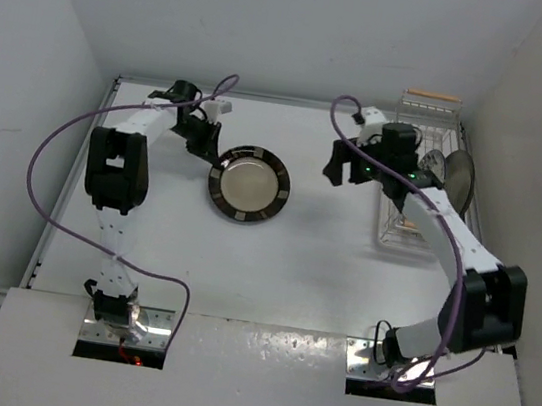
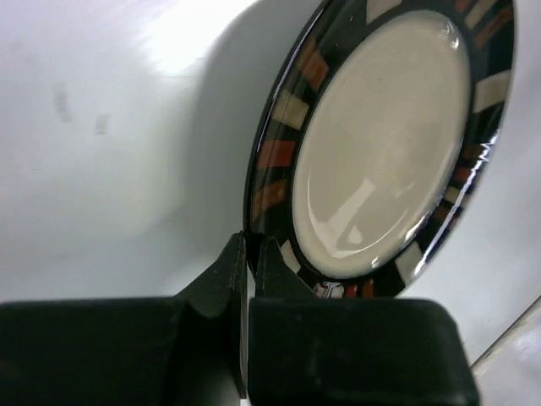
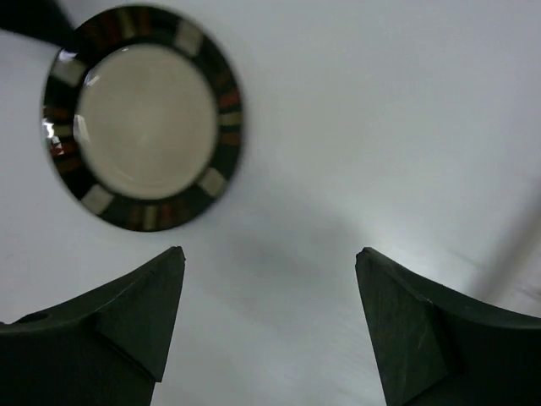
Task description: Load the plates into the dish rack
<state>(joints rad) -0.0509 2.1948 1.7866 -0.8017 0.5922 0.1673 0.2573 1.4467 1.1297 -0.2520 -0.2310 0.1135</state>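
Observation:
The dark-rimmed plate point(image 1: 248, 184) with a cream centre is at mid-table. My left gripper point(image 1: 209, 154) is shut on its left rim. In the left wrist view the fingertips point(image 2: 250, 241) pinch the rim of the plate point(image 2: 380, 144), which looks tilted over its shadow. My right gripper point(image 1: 337, 167) is open and empty above bare table, between that plate and the white wire dish rack point(image 1: 388, 235). The right wrist view shows the jaws wide apart point(image 3: 269, 254), with the plate point(image 3: 144, 114) ahead on the left. A grey plate point(image 1: 459, 179) and another plate point(image 1: 433, 165) stand on edge in the rack.
The rack stands along the right wall, with a wooden handle point(image 1: 433, 95) at its far end. White walls close in the table on the left, back and right. Purple cables loop from both arms.

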